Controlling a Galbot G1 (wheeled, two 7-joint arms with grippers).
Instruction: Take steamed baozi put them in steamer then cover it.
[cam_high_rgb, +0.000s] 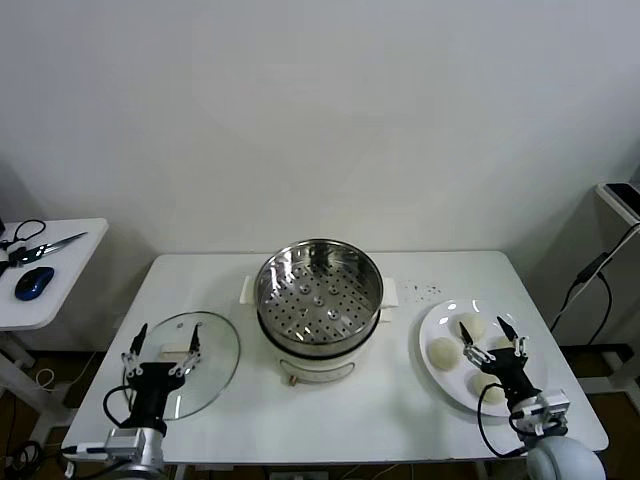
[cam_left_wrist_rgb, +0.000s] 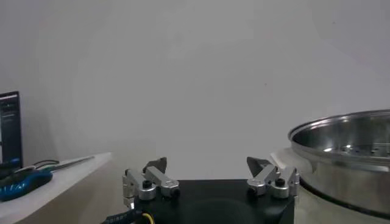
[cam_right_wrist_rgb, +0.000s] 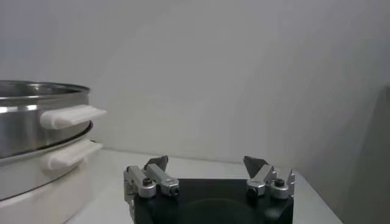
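Over the cover hangs the left claw, released; right claw (also released) above the baozi.

The head camera looks steeply down from above on the whole white table; both wrist cameras sit low and close behind their fingers, facing level toward the far wall — the steamer is what all three views share.
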